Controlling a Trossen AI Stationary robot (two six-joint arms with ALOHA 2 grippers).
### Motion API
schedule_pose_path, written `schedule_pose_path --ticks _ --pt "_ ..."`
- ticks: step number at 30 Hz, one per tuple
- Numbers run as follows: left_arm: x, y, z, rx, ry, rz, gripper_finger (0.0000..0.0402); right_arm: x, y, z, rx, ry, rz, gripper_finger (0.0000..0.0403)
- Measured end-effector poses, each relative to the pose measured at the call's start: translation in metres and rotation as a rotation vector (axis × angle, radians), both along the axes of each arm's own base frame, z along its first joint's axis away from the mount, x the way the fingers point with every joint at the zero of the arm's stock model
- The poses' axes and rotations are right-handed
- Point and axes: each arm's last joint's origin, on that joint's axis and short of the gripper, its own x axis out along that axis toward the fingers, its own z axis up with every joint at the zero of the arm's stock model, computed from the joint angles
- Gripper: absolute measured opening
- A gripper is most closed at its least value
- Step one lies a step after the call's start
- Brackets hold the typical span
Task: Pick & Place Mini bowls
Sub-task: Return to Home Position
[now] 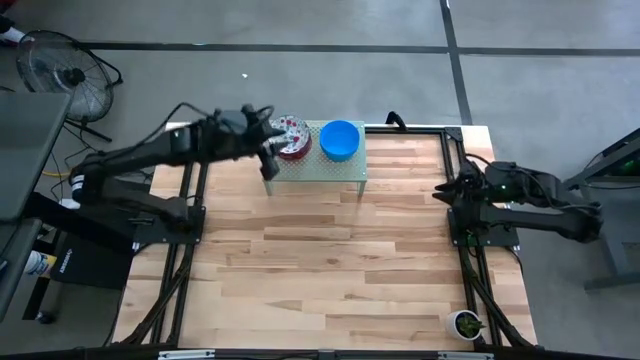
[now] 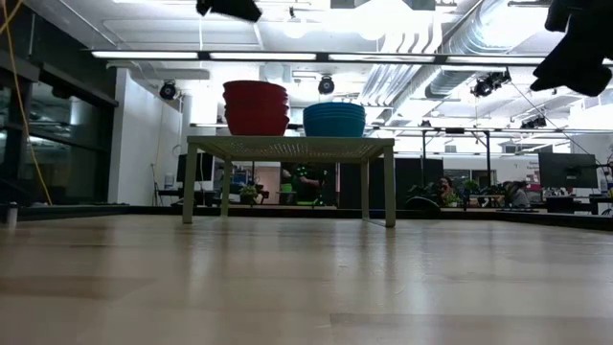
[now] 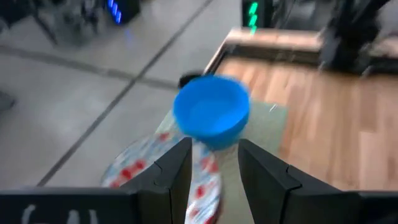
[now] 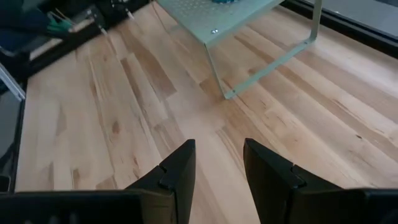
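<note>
Pale wooden planks form the table top [image 1: 330, 260], read here as a clock face from the high view, with 12 o'clock at the far edge. At 12 o'clock stands a pale green perforated rack [image 1: 345, 172] on thin legs, and all the bowls in sight sit on its top. The stack of white and red floral mini bowls [image 1: 293, 138] takes the rack's 9 o'clock half. The stack of blue mini bowls [image 1: 340, 140] stands just beside it toward 3 o'clock, with a narrow gap between them. From table height the floral stack [image 2: 255, 107] rises a little higher than the blue stack [image 2: 333, 120], and both rest level on the rack [image 2: 290, 146].

The left arm reaches in from 9 o'clock. The left gripper [image 1: 272, 150] hangs above the rack at the 9 o'clock edge of the floral stack. Its own camera shows the left gripper [image 3: 214, 149] with fingers [image 3: 177, 171] spread and nothing between them, the blue stack [image 3: 211, 112] ahead and a floral bowl [image 3: 149, 165] partly under them.

The right gripper [image 1: 445, 188] waits at the table's 3 o'clock edge, well apart from the rack. Its wrist view shows the right gripper [image 4: 219, 146] parted and empty above bare planks, with a rack leg [image 4: 217, 71] ahead.

A floor fan [image 1: 65, 70] stands off the table toward 10 o'clock. A small potted plant [image 1: 466, 323] sits at the 5 o'clock corner.
</note>
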Motion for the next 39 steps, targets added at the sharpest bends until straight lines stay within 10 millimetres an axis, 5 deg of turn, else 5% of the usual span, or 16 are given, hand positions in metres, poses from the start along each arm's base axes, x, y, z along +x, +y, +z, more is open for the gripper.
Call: schedule_pose_path --ticks 8,20,28,34,39 --pt "-0.006 -0.033 -0.042 0.020 -0.191 -0.062 0.0127 0.004 0.001 -0.021 0.029 -0.096 0.033 0.0124" --pt "-0.067 -0.074 -0.113 0.042 -0.410 0.039 0.0127 0.011 0.003 -0.033 0.069 -0.295 0.139 0.0124" --pt "-0.082 -0.078 -0.178 -0.007 -0.545 0.084 0.0127 0.004 0.002 -0.021 -0.001 -0.454 0.076 0.0124" --pt "-0.090 -0.076 -0.206 -0.027 -0.621 0.094 0.0127 0.011 0.001 -0.016 -0.032 -0.586 0.102 0.0124" --pt "-0.093 -0.075 -0.217 -0.046 -0.636 0.092 0.0127 0.032 -0.002 -0.035 -0.007 -0.734 0.125 0.0124"
